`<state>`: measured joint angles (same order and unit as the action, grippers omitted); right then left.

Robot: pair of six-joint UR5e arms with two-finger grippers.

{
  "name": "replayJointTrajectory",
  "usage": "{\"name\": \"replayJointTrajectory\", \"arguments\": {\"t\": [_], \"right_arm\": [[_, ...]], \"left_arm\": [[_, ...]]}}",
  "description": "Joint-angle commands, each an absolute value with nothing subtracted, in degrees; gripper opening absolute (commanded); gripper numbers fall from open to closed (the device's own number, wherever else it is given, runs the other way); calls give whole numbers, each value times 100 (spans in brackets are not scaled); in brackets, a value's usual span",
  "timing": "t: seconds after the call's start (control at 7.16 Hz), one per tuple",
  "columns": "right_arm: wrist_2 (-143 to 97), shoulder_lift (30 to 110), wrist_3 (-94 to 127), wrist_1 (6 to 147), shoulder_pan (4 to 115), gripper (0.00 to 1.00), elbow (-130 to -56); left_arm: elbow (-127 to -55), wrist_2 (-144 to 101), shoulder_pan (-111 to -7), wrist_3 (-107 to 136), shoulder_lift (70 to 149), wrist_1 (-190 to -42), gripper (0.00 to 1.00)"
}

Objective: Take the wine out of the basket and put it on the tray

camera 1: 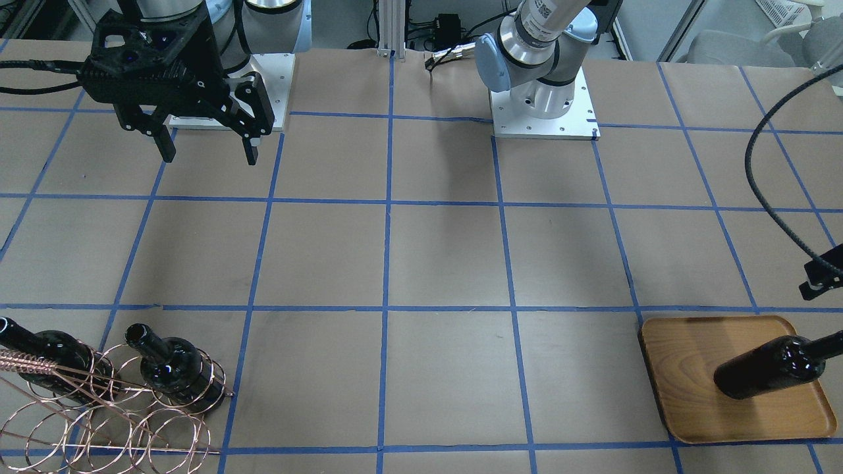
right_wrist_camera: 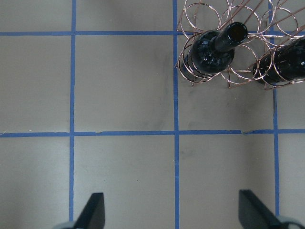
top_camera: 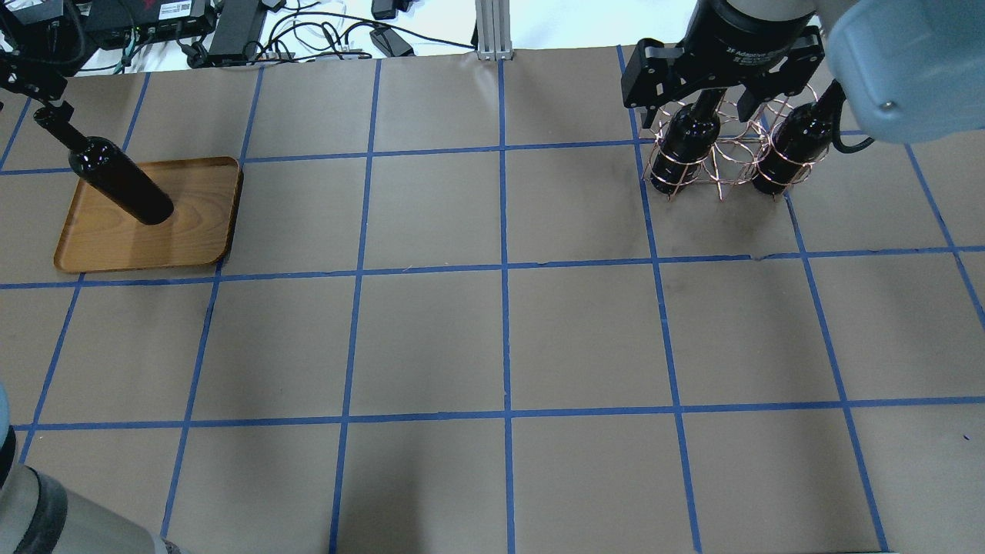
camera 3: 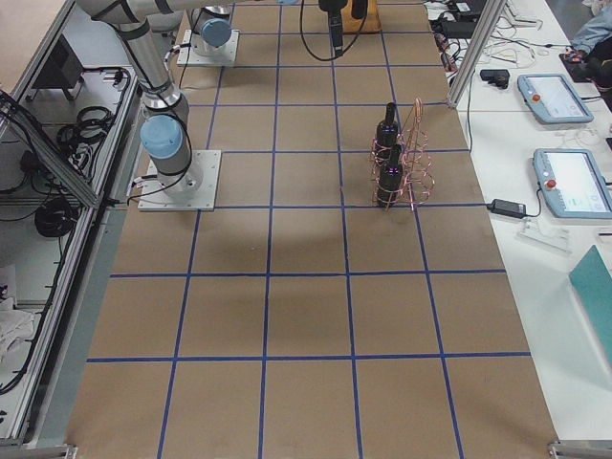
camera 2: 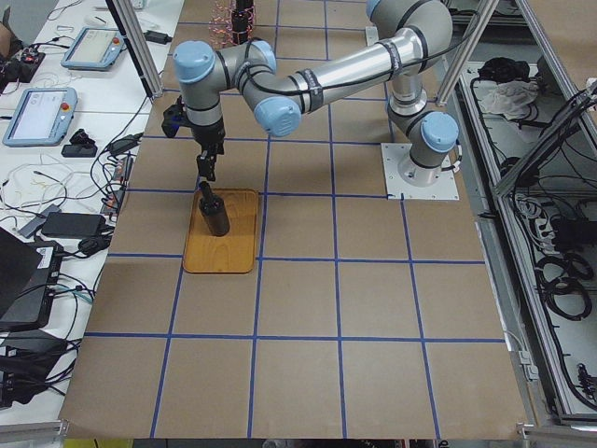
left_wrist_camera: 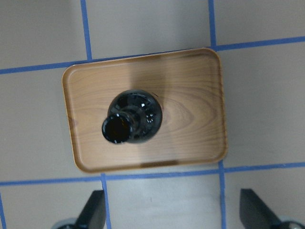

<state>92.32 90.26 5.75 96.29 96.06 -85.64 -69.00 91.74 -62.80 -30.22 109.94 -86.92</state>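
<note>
brown blue-taped table point(top_camera: 585, 338), tray point(top_camera: 192, 231), cables point(top_camera: 304, 52) beyond

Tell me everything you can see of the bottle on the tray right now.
The bottle is glossy near-black glass, no label showing, with rounded shoulders, a slim neck and an open mouth. It stands upright on its base near the middle of the wooden tray, resting only on that. The left gripper hangs open above its neck and does not seem to touch it.

a robotics lab: taped-grid table point(camera 2: 373, 308), teach pendants point(camera 3: 572, 182), loose cables point(camera 2: 558, 280).
</note>
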Motion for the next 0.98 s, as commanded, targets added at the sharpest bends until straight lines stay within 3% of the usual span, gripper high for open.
{"name": "replayJointTrajectory", "arguments": {"t": [0.0,0.42,0.84], "right_arm": [[9228,9026,598,9563,9606,100,-8508],[9036,9053,668,9212,9598,100,-8473],[9026,9053,659,9211,9589,100,-8473]], "left_arm": [[-7161,9184,-6956,-1721,10286,-9009,100],[-7452,9237,-8486,-267,9775,-8965,100],[-8040,9167,-9122,-167,9336,-8965,100]]}}
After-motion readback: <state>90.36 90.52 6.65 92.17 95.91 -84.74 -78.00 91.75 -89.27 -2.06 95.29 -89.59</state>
